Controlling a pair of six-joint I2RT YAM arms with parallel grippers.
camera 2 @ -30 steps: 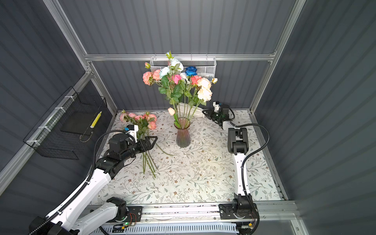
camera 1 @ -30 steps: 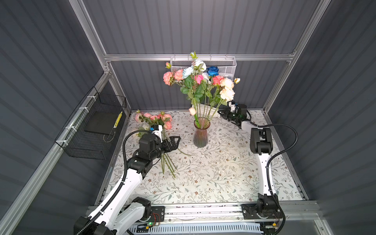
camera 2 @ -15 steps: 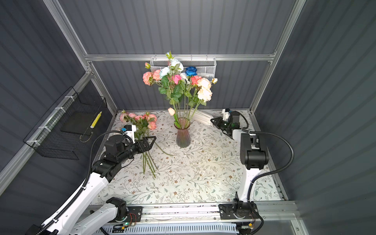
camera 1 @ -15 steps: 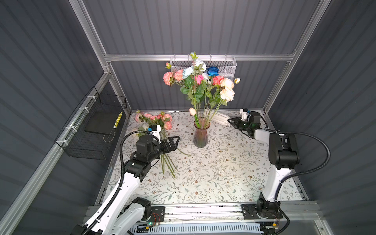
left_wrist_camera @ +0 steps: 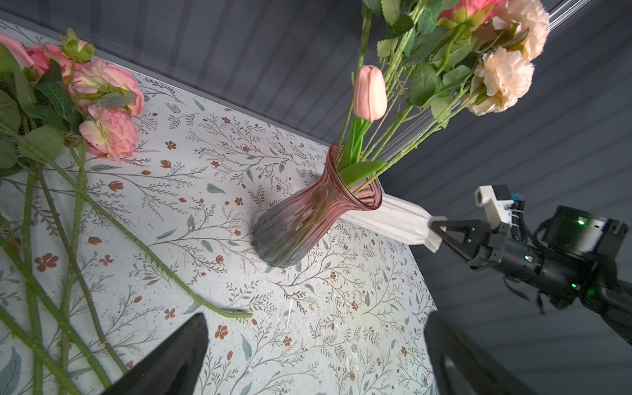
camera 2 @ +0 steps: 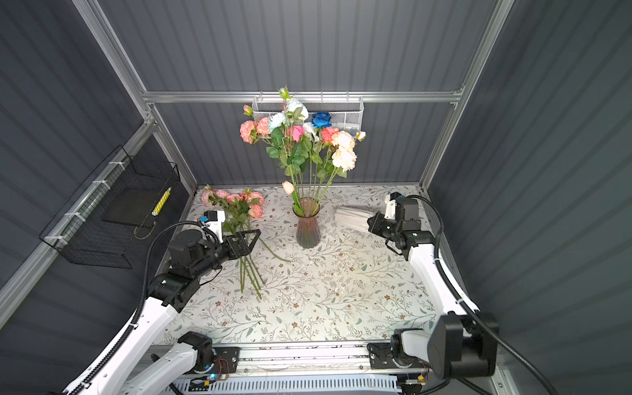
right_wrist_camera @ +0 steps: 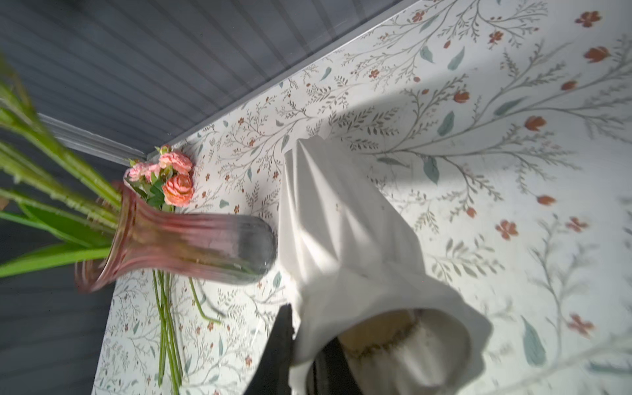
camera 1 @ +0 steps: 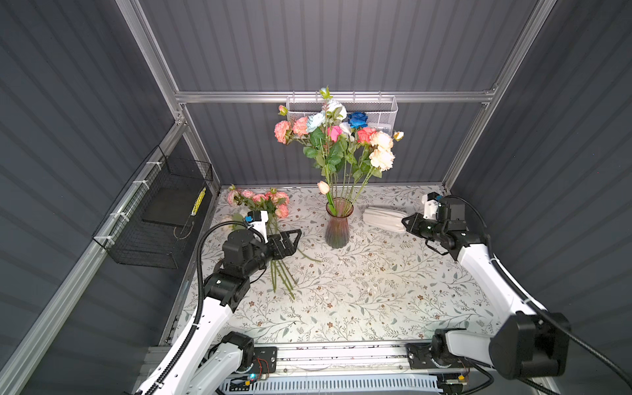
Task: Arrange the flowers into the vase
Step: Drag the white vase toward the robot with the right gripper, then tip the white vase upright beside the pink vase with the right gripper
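Note:
A pink glass vase (camera 1: 337, 227) (camera 2: 307, 229) (left_wrist_camera: 307, 219) (right_wrist_camera: 191, 249) stands upright mid-table with several flowers (camera 1: 338, 136) (camera 2: 301, 136) in it. More pink flowers (camera 1: 263, 201) (camera 2: 239, 201) (left_wrist_camera: 102, 113) (right_wrist_camera: 174, 178) lie loose on the table at the left, stems toward the front. My left gripper (camera 1: 290, 242) (camera 2: 251, 241) (left_wrist_camera: 316, 321) hovers open and empty over those stems. My right gripper (camera 1: 407, 222) (camera 2: 371, 222) (left_wrist_camera: 436, 227) (right_wrist_camera: 304, 342) is shut on the rim of a white ribbed vase (camera 1: 381, 219) (camera 2: 352, 219) (left_wrist_camera: 386, 219) (right_wrist_camera: 342, 222) held sideways in the air right of the pink vase.
A black wire basket (camera 1: 154, 219) hangs on the left wall. A white mesh basket (camera 1: 379, 109) hangs on the back rail behind the blooms. Grey walls close in the floral table (camera 1: 359, 294) on three sides.
My right arm has swung out to the right and drawn back, lifting the white ribbed vase away from behind the pink vase. The left gripper has barely moved.

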